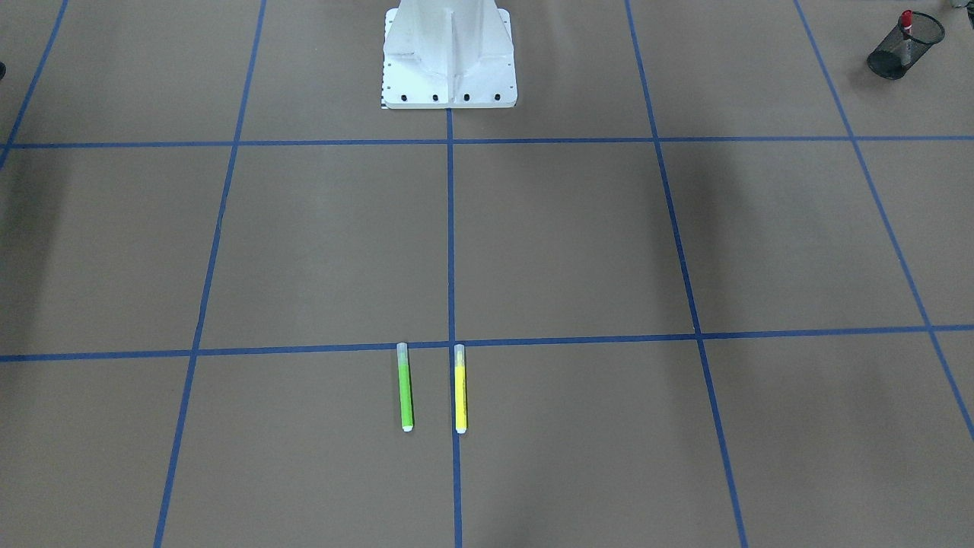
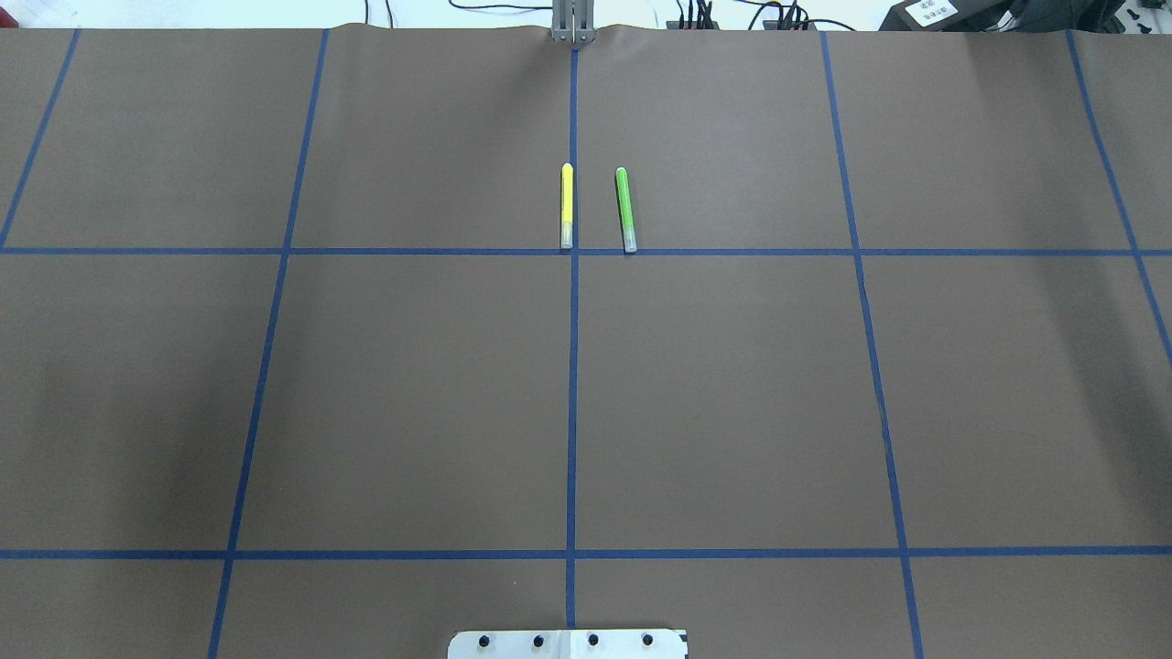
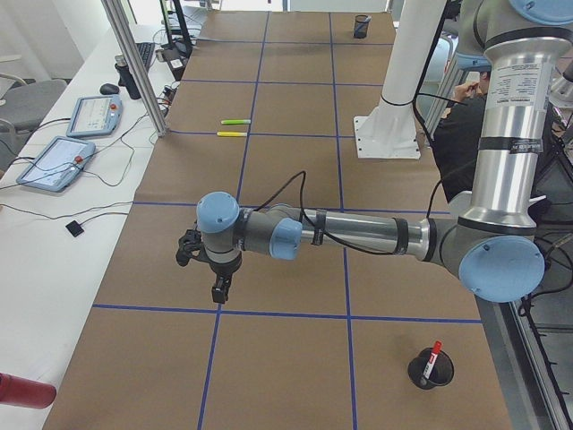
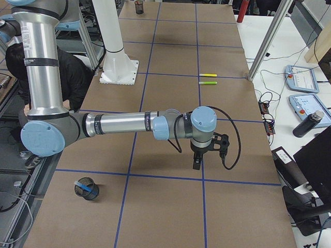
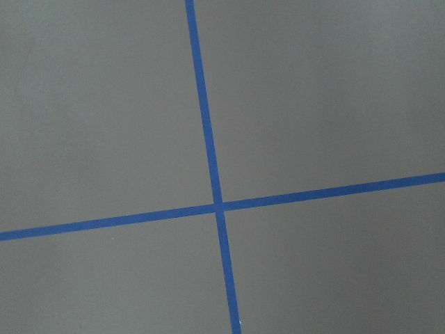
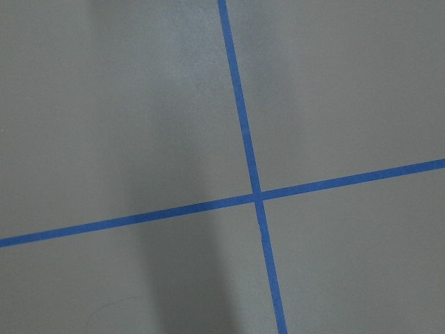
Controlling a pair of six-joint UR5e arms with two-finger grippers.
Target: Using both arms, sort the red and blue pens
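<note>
I judge the sorting to be finished, or as good as. The red marker stands in a black mesh cup, which sits behind my left claw on the robot's side and further out toward the table's end. The blue pen lies in a second mesh cup, placed the same way behind my right claw. Each claw hangs high over bare tabletop near a crossing of blue tape, with nothing under it. The wrist cameras show only paper and tape and no fingers, so I cannot tell whether either claw is spread or pressed together. The green pen and yellow pen lie side by side, well apart from both claws, toward the middle of the table. They are neither red nor blue, so I would leave them there. I see nothing else left to pick.
</note>
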